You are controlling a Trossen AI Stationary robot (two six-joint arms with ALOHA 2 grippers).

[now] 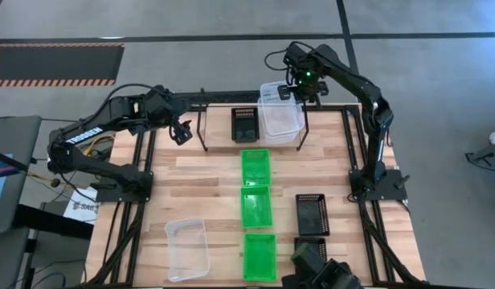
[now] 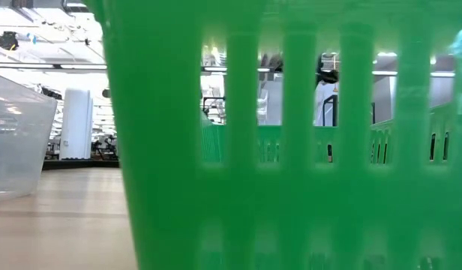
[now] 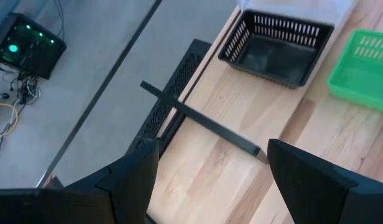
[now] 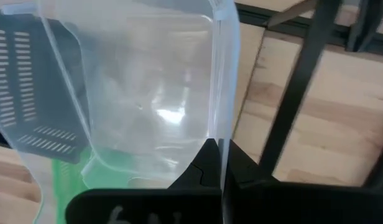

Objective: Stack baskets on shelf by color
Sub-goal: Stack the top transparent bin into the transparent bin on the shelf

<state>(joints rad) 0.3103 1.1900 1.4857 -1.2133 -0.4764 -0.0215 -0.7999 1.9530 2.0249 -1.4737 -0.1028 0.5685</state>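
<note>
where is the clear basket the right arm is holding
In the high view the clear basket sits at the table's far edge, right of centre, at the shelf, pinched at its rim by the right gripper, beside a black basket.

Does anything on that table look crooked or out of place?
The clear basket at the shelf sits askew, pinched at its rim by the right gripper. Another clear basket lies slightly turned at the near left. The green baskets form a tidy row.

Left pincer (image 1: 181, 132) agape, right pincer (image 1: 289, 95) clamped
</note>
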